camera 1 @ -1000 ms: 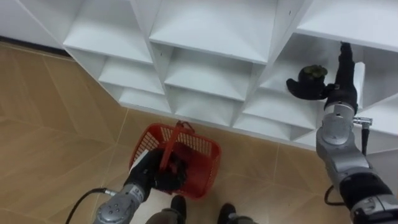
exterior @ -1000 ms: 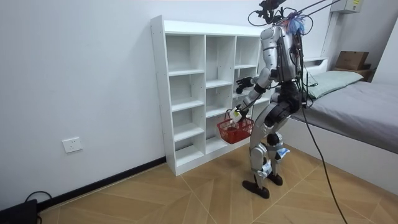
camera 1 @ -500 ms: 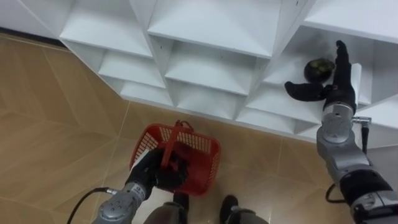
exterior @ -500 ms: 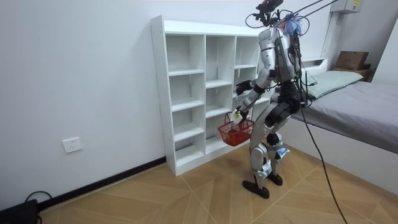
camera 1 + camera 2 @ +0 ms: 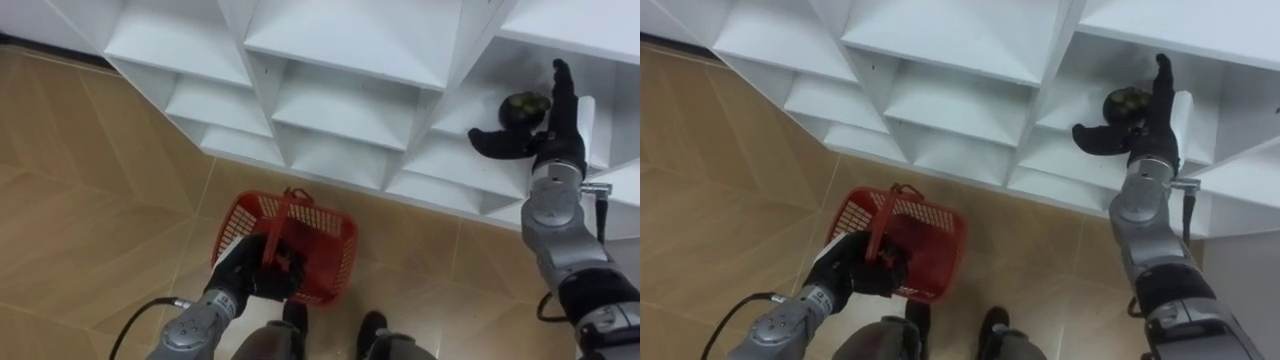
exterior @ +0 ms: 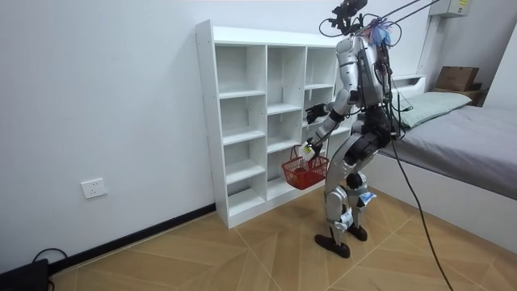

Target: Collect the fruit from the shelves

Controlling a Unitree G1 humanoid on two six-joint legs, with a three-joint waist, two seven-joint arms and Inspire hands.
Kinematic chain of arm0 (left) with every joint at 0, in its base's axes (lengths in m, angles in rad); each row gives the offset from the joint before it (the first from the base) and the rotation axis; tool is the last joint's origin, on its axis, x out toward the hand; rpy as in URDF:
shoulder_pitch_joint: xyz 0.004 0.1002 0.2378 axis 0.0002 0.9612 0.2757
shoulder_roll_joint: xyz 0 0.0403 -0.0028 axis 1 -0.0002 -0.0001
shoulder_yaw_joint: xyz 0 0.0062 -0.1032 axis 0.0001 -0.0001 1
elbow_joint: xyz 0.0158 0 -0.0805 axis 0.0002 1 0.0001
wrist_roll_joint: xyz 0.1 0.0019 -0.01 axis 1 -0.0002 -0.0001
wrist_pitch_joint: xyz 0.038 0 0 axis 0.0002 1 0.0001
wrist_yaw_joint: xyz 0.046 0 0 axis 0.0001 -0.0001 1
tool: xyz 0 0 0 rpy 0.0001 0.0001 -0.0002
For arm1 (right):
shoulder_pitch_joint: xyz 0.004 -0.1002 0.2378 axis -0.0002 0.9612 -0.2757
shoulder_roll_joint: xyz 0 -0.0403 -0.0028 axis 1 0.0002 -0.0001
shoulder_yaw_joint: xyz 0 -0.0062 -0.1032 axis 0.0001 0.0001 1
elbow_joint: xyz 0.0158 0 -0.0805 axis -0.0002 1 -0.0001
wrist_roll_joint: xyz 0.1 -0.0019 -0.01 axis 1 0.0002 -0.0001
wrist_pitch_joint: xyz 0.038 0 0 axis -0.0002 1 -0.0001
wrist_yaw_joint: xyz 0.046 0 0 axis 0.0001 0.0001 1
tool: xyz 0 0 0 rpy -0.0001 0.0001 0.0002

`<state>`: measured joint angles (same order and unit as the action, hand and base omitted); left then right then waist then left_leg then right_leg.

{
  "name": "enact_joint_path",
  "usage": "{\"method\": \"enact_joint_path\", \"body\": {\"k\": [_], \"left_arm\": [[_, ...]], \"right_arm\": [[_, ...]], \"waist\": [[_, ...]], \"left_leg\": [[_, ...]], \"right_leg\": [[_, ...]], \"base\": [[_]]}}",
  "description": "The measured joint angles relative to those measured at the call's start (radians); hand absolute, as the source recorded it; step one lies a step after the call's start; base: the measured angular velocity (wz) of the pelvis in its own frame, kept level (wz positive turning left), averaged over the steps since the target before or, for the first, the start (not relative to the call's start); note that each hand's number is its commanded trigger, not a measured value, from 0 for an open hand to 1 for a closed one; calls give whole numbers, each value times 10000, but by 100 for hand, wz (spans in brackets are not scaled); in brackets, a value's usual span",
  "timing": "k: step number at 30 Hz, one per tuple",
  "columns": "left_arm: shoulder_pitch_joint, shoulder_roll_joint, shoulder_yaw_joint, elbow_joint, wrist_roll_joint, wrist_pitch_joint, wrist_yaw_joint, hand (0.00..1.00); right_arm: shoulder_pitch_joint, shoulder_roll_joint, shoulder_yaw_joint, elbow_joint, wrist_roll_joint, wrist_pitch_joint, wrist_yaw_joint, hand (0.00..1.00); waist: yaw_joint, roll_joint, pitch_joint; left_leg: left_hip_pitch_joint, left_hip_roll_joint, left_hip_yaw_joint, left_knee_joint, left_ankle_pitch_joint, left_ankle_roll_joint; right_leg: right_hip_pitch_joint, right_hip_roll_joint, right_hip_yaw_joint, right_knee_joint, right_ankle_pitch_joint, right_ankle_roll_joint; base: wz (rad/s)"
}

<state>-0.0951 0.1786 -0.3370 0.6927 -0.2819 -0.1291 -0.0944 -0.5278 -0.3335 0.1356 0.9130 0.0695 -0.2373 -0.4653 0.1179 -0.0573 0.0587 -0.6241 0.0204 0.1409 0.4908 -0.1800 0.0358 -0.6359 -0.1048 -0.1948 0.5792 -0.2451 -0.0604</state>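
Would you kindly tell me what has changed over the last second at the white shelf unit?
The right hand has eased slightly closer to the dark round fruit in the white shelf unit, with its fingers open and not yet gripping. The left hand still holds the red plastic basket by its handle.

Left robot hand (image 5: 240, 281) low, fingers curled; right robot hand (image 5: 549, 140) raised, fingers straight.

floor (image 6: 242, 259): wood parquet, herringbone pattern
wall (image 6: 97, 97): plain white, dark baseboard (image 6: 145, 230) along bottom
socket (image 6: 94, 188): white, low on wall
bed (image 6: 477, 137): grey cover, room view's right
box (image 6: 457, 78): brown, behind bed
black item (image 6: 20, 275): on floor, lower-left corner
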Motion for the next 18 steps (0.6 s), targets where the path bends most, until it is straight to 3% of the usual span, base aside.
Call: {"method": "enact_joint_path", "body": {"k": [12, 13, 15, 18], "left_arm": [[-30, -57, -2, -350, -4, 173, -2, 100], [-33, -60, -2, -350, -4, 174, -1, 100], [-48, -61, -1, -350, -3, 174, -1, 100], [-97, -61, 0, -350, 0, 176, -1, 100]], "right_arm": [[-257, -104, -1, 125, 59, 203, -77, 2], [-283, -106, -1, 151, 59, 203, -93, 42], [-299, -113, -5, 154, 59, 203, -105, 100], [-302, -156, -11, 150, 46, 195, -134, 100]], "waist": [[42, -8, 19], [46, -7, 20], [45, -6, 20], [35, -3, 22]], "left_leg": [[-332, 25, -39, 298, 0, -3], [-333, 25, -38, 297, 0, -2], [-337, 24, -42, 296, 0, -2], [-367, 24, -59, 297, 0, -3]], "right_leg": [[-313, -35, -33, 303, -41, -61], [-314, -36, -33, 304, -40, -61], [-315, -35, -38, 300, -41, -61], [-325, -35, -59, 287, -41, -61]], "base": [[1], [0], [0], [0]]}}
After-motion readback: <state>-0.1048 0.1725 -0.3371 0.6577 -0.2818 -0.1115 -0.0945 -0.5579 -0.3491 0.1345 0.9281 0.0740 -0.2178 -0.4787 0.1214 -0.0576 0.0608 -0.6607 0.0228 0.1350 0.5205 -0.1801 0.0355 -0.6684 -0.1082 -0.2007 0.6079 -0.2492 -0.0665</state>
